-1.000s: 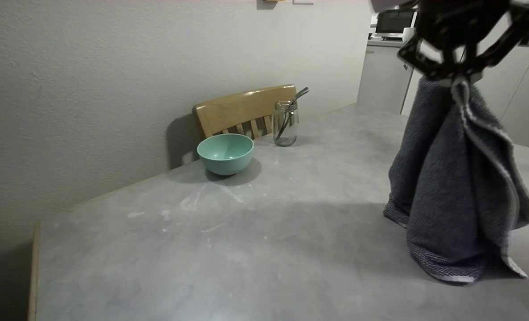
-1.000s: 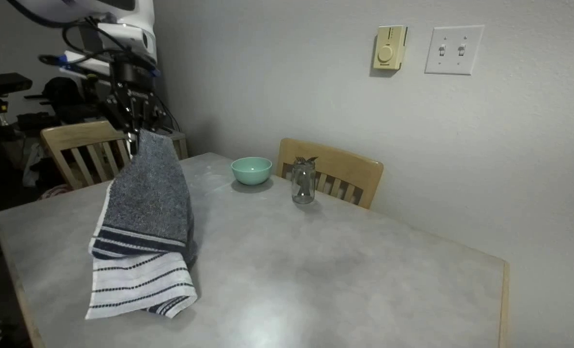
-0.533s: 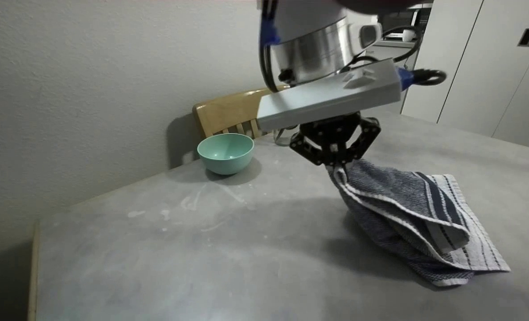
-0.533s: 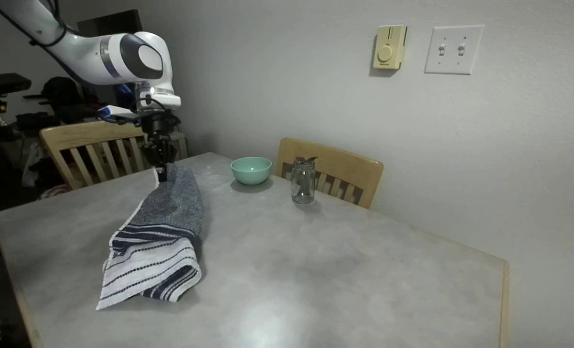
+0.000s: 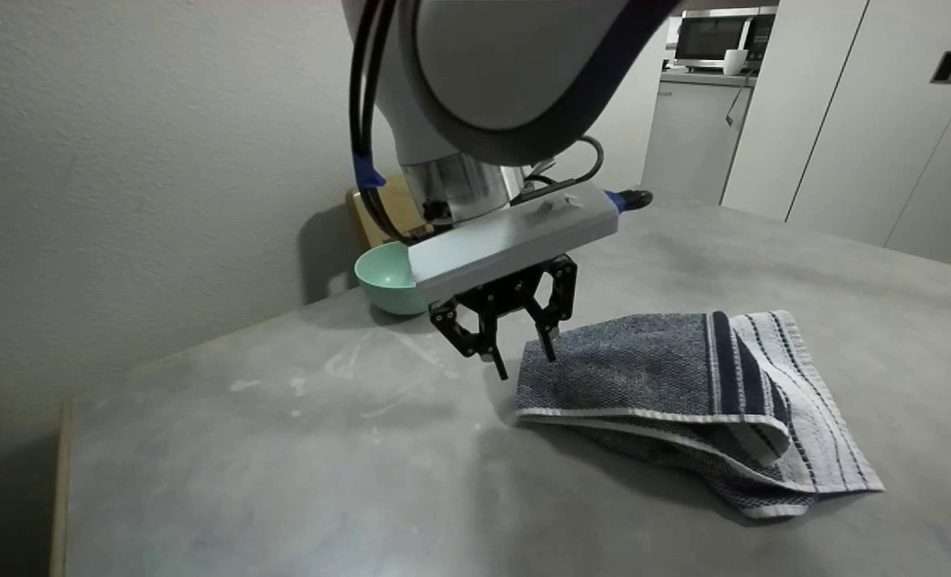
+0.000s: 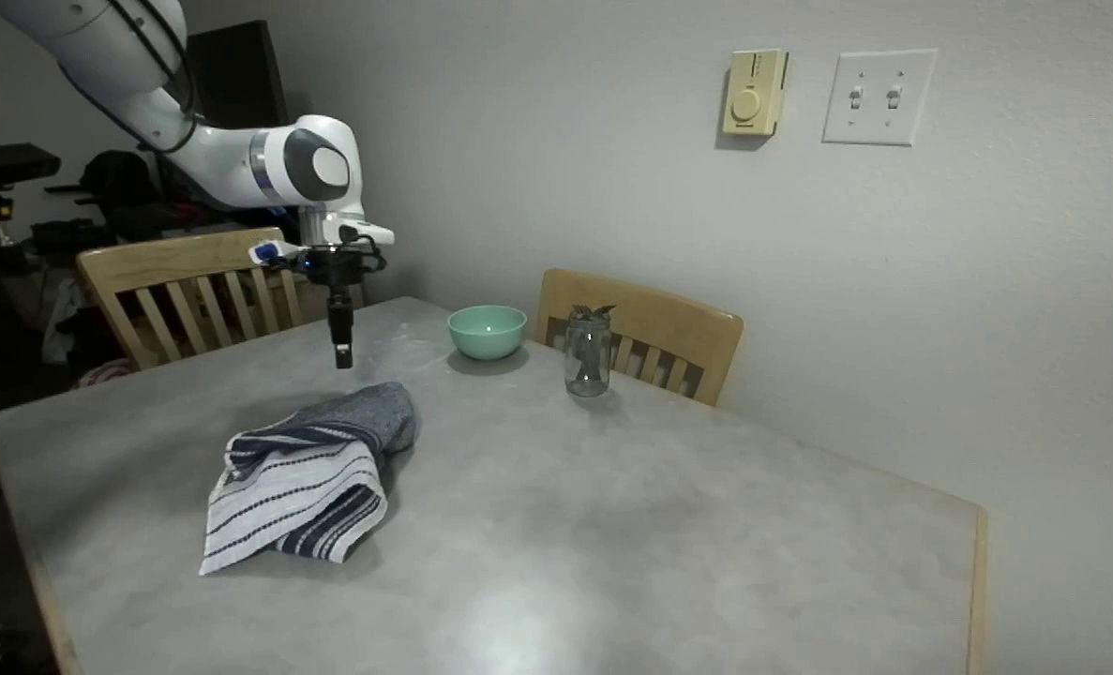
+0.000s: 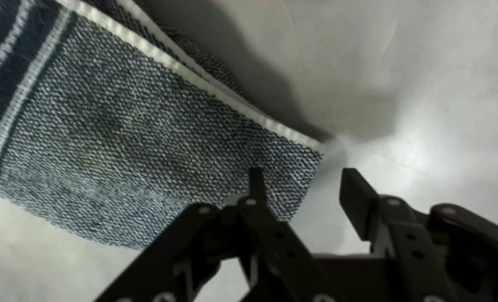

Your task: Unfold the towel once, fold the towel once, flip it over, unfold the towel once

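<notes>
While the end effector (image 5: 528,369) hangs empty, jaws apart, the towel (image 5: 651,377), right of centre in an exterior view, seems soft, light, best pinched at its left end.

Blue-grey towel (image 5: 627,365), striped, loosely folded

In both exterior views the towel (image 6: 305,480) lies on the table (image 6: 659,516), before the bowl (image 6: 488,334).
</notes>
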`<state>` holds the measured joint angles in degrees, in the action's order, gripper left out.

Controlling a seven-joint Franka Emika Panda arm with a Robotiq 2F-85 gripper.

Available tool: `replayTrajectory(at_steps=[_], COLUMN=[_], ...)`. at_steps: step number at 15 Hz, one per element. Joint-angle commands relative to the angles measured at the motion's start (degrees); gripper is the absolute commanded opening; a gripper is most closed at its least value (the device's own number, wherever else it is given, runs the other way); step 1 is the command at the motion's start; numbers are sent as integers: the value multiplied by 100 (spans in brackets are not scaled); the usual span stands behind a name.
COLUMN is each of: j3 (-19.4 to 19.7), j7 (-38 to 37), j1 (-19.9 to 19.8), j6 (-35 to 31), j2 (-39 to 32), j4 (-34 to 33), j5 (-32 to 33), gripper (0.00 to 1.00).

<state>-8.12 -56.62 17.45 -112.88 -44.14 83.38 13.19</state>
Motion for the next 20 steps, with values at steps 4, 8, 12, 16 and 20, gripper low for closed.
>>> replayTrajectory(at_steps=[4,8,12,16,20], j3=[72,164,201,222,239], j7=[2390,3275,3726,3816,3729], j1=[-103,-192,-290,-291,-201], j6=[295,315,393,603,983], j2=[-520,-490,-576,-392,38], j4=[-475,-300,-325,-227,-61], j5=[-548,-931,-1213,-1276,-1210], gripper=[99,100,100,100,100])
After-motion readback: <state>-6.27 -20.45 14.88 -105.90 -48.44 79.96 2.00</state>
